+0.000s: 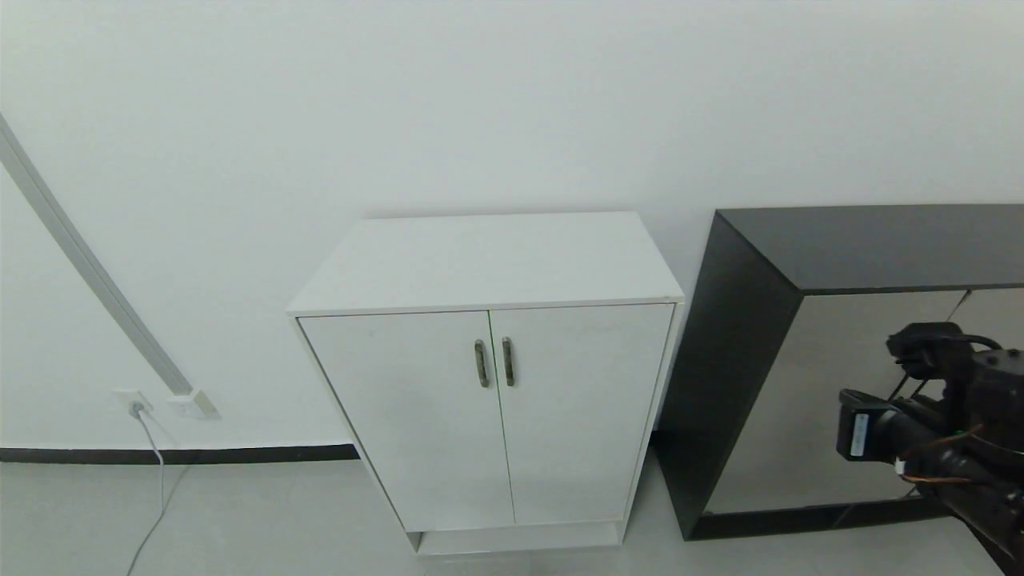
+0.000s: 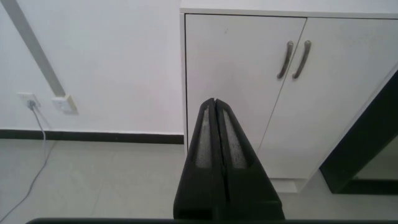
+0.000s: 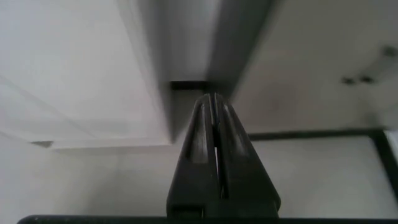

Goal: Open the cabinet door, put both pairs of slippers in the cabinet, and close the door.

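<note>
The white cabinet (image 1: 416, 416) stands against the wall with both doors shut. Its two grey handles (image 1: 481, 363) (image 1: 508, 362) sit side by side at the middle seam. My left gripper (image 2: 214, 102) is shut with nothing in it, held low in front of the cabinet (image 2: 236, 74), below and to the left of the handles (image 2: 285, 60). My right gripper (image 3: 215, 98) is also shut and empty, pointing at the narrow gap between the cabinet's side (image 3: 74, 62) and the dark cabinet next to it (image 3: 242, 37). The right arm (image 1: 944, 448) shows at the lower right of the head view.
A large black-framed cabinet stands against the wall just right of the white one. A wall socket with a white cable (image 1: 140, 408) and a slanted grey conduit (image 1: 88, 264) are on the left. Grey floor (image 1: 240, 520) lies in front.
</note>
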Robot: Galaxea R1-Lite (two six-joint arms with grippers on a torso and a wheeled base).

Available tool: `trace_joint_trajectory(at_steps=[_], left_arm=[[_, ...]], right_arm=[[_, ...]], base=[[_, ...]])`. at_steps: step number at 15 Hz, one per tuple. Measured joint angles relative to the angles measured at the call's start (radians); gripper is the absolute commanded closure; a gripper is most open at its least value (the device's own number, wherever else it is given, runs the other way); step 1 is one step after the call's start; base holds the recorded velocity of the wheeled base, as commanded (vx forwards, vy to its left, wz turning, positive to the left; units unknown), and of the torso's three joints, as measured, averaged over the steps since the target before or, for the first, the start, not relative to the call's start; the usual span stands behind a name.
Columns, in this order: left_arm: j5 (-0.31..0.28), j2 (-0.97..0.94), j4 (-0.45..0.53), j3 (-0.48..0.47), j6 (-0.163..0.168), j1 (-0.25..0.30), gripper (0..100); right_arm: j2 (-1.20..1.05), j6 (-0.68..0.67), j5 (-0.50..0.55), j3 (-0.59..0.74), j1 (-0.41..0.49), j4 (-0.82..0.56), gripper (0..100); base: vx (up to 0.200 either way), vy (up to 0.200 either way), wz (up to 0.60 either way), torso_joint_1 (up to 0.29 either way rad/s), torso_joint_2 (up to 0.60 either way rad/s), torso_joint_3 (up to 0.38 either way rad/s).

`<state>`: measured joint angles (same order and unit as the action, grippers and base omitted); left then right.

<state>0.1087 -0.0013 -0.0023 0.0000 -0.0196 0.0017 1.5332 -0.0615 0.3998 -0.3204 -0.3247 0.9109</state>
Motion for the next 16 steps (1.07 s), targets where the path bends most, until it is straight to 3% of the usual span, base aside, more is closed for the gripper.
trace_joint_trajectory(at_steps=[9, 12, 16], left_arm=[[0.002, 0.000, 0.000, 0.000, -0.008, 0.000, 100], [0.001, 0.000, 0.000, 0.000, -0.008, 0.000, 100], [0.000, 0.000, 0.000, 0.000, -0.008, 0.000, 100]], right_arm=[[-0.284, 0.044, -0.026, 0.277, 0.046, -0.016, 100], [-0.421, 0.059, -0.070, 0.313, 0.044, -0.203, 100], [-0.639, 0.061, -0.261, 0.320, 0.043, -0.531, 100]], base=[[0.000, 0.000, 0.00, 0.000, 0.00, 0.000], [0.000, 0.000, 0.00, 0.000, 0.00, 0.000], [0.000, 0.000, 0.00, 0.000, 0.00, 0.000]])
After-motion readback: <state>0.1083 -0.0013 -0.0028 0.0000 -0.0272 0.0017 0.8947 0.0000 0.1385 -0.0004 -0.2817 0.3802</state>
